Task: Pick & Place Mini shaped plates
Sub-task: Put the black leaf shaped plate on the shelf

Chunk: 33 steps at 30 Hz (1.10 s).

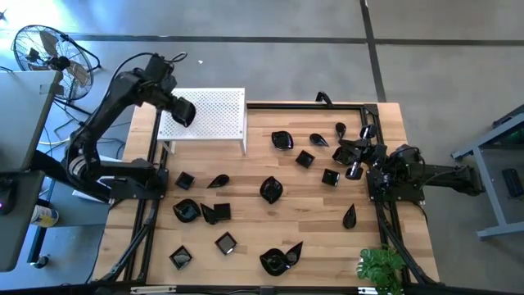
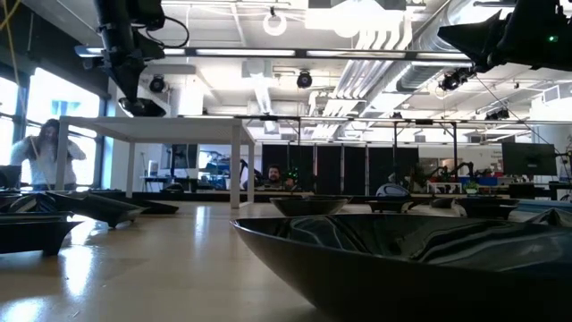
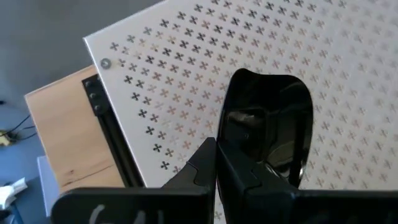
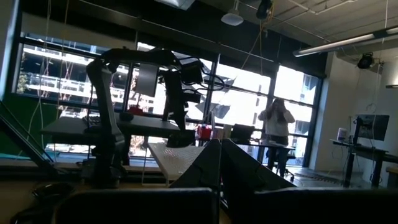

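The left gripper (image 1: 183,113) hangs over the left part of the white perforated stand (image 1: 217,115) at the upper left of the desk (image 1: 315,217) in the high view, its fingers clamped on a glossy black mini plate (image 3: 267,127). In the left wrist view that plate stands out over the stand's cross-shaped holes, with the desk's wooden edge and a black rail beside the stand.

The right gripper (image 1: 354,152) rests at the upper right of the high view, fingers closed on nothing, just beside a cluster of small black plates (image 1: 337,141). More mini shaped plates (image 1: 214,211) lie scattered over the wood: a group at centre left below the stand, a pair near the bottom centre (image 1: 281,258), one in the middle (image 1: 271,190) and a teardrop one (image 1: 350,216) at lower right.

Around the desk are a floor fan (image 1: 49,51) at the upper left, a green plant (image 1: 381,267) at the bottom right edge, and a black frame rail (image 1: 307,105) along the desk's upper edge. In the low view a large dark dish (image 2: 411,255) fills the lower right foreground and blocks much of the desk behind it; the stand (image 2: 156,130) shows at the left on its legs, and a person (image 2: 49,154) stands at the far left by the windows.
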{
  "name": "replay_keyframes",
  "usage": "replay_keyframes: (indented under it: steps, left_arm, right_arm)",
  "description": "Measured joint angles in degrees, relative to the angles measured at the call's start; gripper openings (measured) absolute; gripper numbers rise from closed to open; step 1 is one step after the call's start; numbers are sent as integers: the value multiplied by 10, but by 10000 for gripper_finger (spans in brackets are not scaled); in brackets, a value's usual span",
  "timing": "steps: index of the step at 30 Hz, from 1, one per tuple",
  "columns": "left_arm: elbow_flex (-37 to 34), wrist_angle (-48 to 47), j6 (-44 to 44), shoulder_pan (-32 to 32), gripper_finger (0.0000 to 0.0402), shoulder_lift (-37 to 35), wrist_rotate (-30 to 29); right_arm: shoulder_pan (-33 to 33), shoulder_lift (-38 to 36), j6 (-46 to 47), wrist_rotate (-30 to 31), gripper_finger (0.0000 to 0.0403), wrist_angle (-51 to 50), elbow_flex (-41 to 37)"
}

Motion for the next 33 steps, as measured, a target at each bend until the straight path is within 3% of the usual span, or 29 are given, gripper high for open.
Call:
replay_keyframes:
  steps: [13,21,33]
  left_arm:
    - [0,11,-25,-61,2,38,-55]
    - [0,10,-13,-64,8,51,-118]
    - [0,-2,6,-64,98,51,-139]
  right_arm:
    - [0,0,0,0,0,0,0]
    - [0,0,0,0,0,0,0]
    - [0,0,0,0,0,0,0]
